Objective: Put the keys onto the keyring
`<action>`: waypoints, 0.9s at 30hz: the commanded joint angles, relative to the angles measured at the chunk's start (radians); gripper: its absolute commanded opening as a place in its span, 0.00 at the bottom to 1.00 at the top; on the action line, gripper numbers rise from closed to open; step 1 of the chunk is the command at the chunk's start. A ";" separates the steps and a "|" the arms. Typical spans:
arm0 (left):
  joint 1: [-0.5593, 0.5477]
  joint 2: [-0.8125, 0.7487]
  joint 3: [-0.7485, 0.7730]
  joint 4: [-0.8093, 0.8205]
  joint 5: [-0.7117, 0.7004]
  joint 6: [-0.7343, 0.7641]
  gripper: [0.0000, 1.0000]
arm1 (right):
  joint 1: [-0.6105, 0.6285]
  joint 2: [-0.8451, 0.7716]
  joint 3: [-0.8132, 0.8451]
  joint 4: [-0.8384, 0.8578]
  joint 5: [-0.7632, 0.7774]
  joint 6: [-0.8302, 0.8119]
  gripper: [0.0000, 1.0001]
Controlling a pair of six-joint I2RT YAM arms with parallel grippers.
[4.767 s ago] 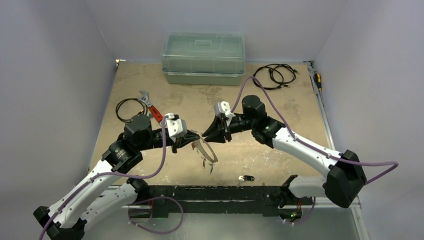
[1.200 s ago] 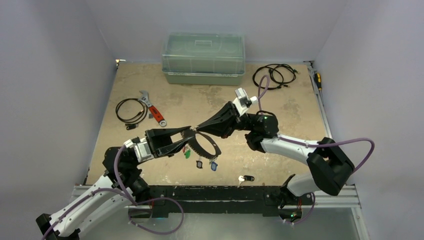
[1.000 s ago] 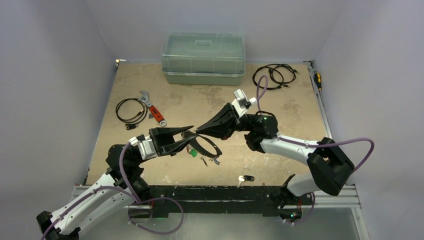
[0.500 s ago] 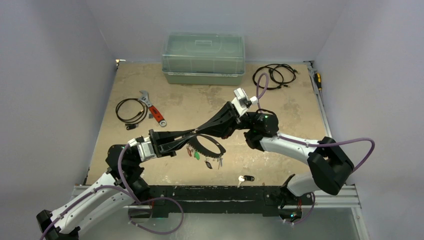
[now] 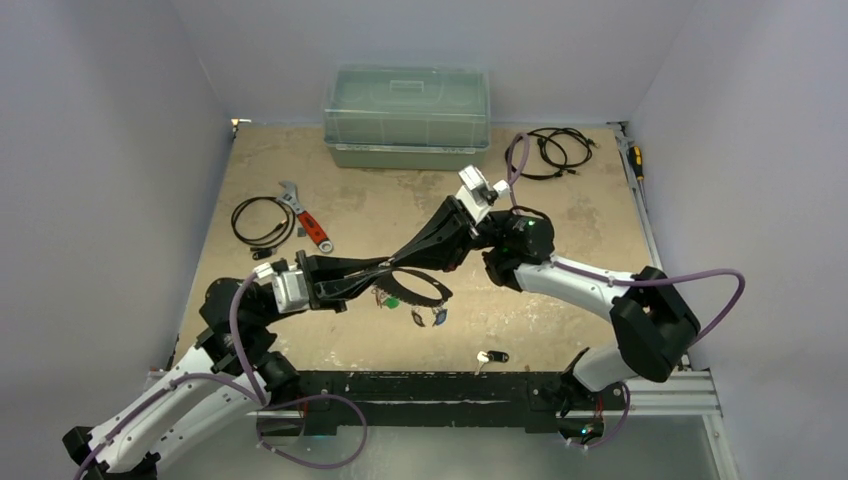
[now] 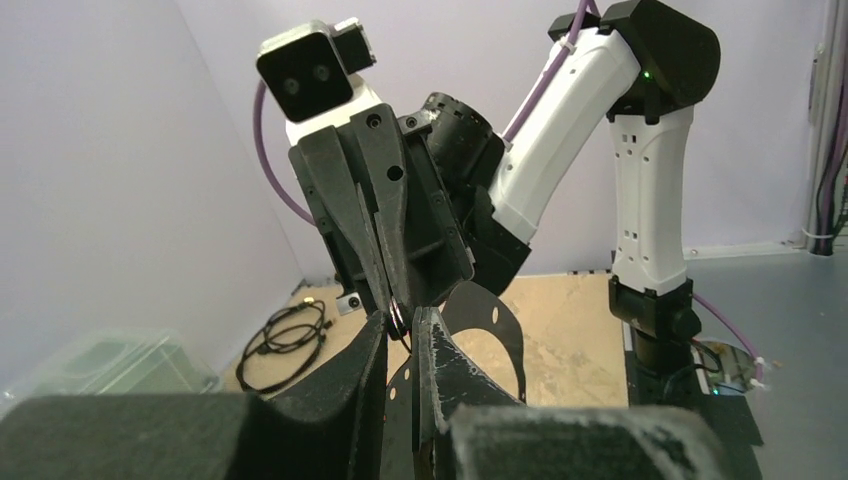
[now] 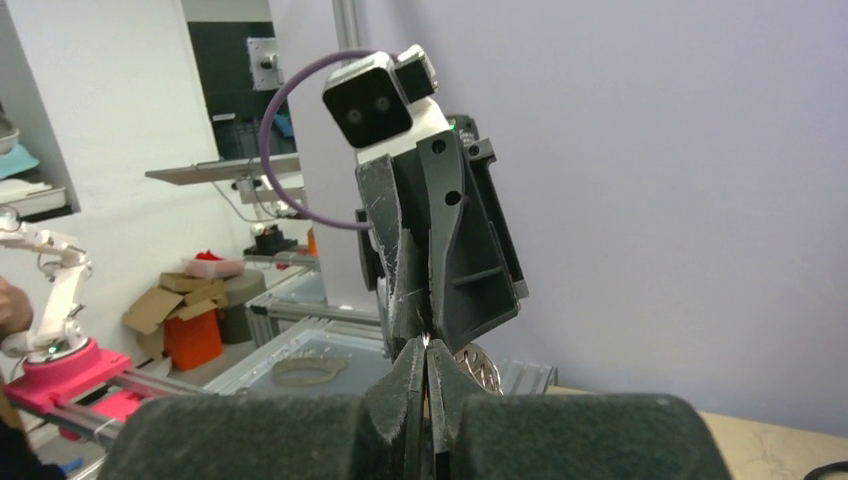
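Here the keyring (image 5: 437, 287) hangs in the air above the middle of the counter (image 5: 560, 300), a flat crescent of thin metal that reads dark from above. It lies roughly level, and its narrow far-left end is caught where the two arms meet. Several of the keys (image 5: 392, 301) dangle below its near edge. One has a green plastic tag and two more hang just to its right; the farther one has a blue tag, the other a dark one. One further key (image 5: 490, 357), small, with a black tag, lies loose on the counter near the front rail, well apart from the ring.

The left fingers (image 5: 350, 268), long tapered black wedges, are closed to a slit on that end of the keyring. The left wrist view shows a fine bright wire pinched between their tips. The right fingers (image 5: 425, 245) come down from the far side, tip to tip with the left pair. In the right wrist view they are pressed together, with only a glint of metal between them at the same end of the ring.

The counter is a worn tan board, mottled with pale scuffs. At its back stands a clear lidded plastic box (image 5: 407, 115). A wrench (image 5: 305, 222) with a red handle lies at the left beside one black coiled cable (image 5: 262, 220), and another cable (image 5: 548, 150) sits at the far right.
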 commanded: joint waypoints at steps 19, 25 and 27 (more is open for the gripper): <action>0.001 0.183 0.364 -0.514 -0.038 0.060 0.00 | 0.030 0.086 0.066 0.301 -0.380 0.185 0.04; 0.001 0.221 0.374 -0.464 -0.058 0.009 0.00 | 0.029 0.097 0.064 0.301 -0.380 0.179 0.00; 0.002 0.246 0.390 -0.444 -0.060 -0.003 0.00 | 0.030 0.104 0.065 0.301 -0.383 0.180 0.00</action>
